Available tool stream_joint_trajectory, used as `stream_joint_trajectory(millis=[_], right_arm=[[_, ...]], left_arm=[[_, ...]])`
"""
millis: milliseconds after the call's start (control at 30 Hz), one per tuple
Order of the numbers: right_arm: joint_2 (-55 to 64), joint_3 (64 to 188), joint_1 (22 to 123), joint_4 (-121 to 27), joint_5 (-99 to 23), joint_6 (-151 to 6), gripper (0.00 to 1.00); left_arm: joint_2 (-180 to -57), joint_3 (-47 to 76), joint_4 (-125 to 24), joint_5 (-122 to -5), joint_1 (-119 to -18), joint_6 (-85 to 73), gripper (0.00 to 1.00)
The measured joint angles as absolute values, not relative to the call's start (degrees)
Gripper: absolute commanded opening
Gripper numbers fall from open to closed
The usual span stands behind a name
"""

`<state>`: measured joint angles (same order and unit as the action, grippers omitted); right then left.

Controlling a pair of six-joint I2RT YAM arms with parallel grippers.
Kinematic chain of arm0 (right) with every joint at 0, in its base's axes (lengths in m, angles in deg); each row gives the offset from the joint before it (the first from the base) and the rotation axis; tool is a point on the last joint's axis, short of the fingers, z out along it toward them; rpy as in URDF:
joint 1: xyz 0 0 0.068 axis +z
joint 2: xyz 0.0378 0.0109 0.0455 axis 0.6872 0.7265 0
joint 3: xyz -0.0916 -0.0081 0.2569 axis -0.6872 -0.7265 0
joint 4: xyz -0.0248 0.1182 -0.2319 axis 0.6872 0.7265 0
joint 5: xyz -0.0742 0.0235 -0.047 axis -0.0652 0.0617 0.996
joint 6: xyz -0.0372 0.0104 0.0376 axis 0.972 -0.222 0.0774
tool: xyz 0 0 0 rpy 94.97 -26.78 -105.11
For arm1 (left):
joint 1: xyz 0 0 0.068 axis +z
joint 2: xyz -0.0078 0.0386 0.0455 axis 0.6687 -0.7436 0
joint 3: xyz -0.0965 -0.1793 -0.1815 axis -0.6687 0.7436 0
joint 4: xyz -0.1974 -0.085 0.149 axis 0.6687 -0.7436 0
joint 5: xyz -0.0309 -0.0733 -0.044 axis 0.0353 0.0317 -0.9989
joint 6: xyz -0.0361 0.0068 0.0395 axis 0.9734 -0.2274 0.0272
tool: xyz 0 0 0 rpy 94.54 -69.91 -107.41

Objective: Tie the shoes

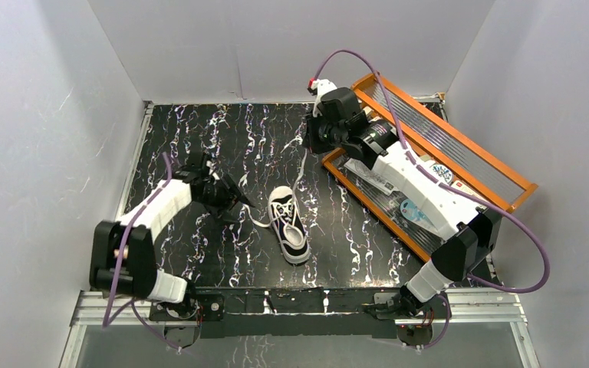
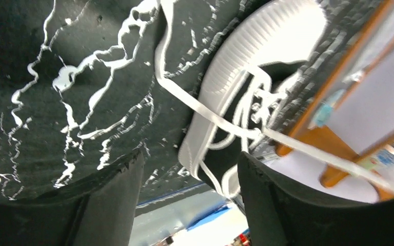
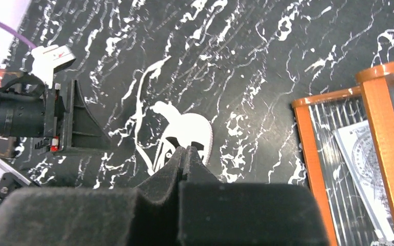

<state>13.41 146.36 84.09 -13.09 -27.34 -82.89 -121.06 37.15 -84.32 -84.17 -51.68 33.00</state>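
Mid-table: black canvas low-top sneaker w/ white rubber sole (image 1: 291, 230), toe toward far edge. L gripper (image 1: 239, 204) closing, fingers spread, just left of it. R gripper (image 1: 309, 144) clenched on taut white lace (image 1: 301, 171) — near far edge.

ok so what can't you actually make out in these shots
- Right wrist view: the right gripper is shut and covers most of the shoe; whether it pinches anything is hidden.
- Left wrist view: the taut lace blurs and runs off the right edge; its end is unseen.
- Top view: the right arm covers much of the orange tray; its contents are too small to name.
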Motion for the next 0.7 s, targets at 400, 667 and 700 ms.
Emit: stream_joint_trajectory(millis=[400,667,700], right_arm=[[13.2,141.6,82.8,-11.8,-28.5,-82.2,0.00],[11.8,140.4,81.8,-12.0,-30.3,-81.6,0.00],[11.6,140.4,81.6,-12.1,-30.5,-81.4,0.00]], left_arm=[[-140.1,24.0,-88.4,-63.6,-62.7,32.0,0.43],[-143.8,24.1,-88.9,-62.3,-63.1,34.4,0.40],[-144.0,24.3,-88.9,-62.3,-63.2,34.7,0.39]])
